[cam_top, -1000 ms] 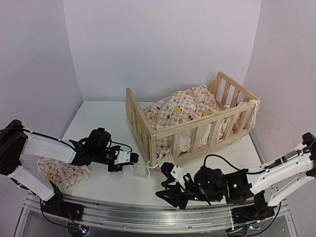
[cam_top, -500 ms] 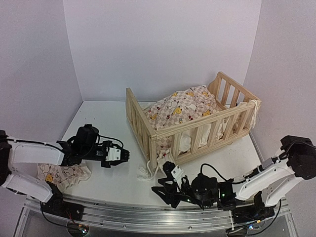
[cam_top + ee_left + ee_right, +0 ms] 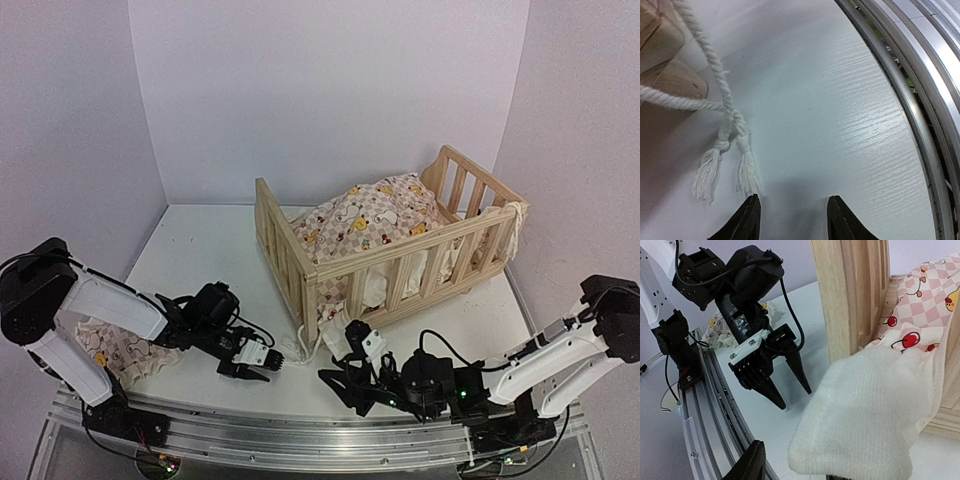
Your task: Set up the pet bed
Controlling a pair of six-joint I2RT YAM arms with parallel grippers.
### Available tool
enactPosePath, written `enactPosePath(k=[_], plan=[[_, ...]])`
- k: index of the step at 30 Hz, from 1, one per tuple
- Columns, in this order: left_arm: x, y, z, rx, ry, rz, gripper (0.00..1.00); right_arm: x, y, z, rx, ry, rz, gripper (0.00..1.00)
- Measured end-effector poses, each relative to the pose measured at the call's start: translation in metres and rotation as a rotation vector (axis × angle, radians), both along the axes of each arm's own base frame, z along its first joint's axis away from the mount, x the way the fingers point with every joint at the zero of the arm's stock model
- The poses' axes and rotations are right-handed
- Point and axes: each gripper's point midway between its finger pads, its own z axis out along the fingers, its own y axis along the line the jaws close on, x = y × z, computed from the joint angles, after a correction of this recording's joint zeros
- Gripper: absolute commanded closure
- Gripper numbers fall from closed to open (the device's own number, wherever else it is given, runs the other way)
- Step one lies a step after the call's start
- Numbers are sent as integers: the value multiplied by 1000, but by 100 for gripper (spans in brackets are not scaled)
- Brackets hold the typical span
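The pet bed's pine frame [image 3: 300, 270] stands at the back right. Its checked cushion [image 3: 375, 225] is heaped inside, and a white knit fold [image 3: 865, 420] hangs out through the slats. A white tie string [image 3: 727, 110] trails from the near corner post [image 3: 837, 295] onto the table, its tassels just right of my left gripper [image 3: 794, 210]. That gripper is open and empty, low over the table [image 3: 268, 368]. My right gripper [image 3: 340, 385] sits close to the front rail. In its wrist view one finger [image 3: 752, 462] stands clear of the fold, which hides the other.
A second patterned cloth [image 3: 125, 350] lies at the near left under the left arm. The metal rail [image 3: 920, 100] runs along the table's near edge, just in front of the left gripper. Both grippers are close together by the bed's near corner.
The left gripper has opened and let go of the tie string, drawn back left, then moved down towards the near edge. The right arm shifted slightly.
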Motion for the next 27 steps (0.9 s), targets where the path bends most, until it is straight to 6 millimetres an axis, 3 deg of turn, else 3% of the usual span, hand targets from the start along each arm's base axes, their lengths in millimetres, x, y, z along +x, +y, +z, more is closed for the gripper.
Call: enactPosePath(k=[4, 13, 17, 22, 27], plan=[[1, -8, -8, 15, 1, -14, 59, 1, -3, -3, -9, 0, -12, 59], [27, -22, -7, 7, -50, 59, 61, 4, -12, 7, 13, -8, -34, 59], [34, -24, -7, 52, 17, 133, 61, 6, -17, 10, 23, -10, -49, 59], [31, -20, -1, 144, 221, 302, 48, 7, -21, 13, 20, -7, -58, 59], [28, -19, 29, 64, 324, 451, 40, 8, -24, 14, 18, -10, -71, 59]])
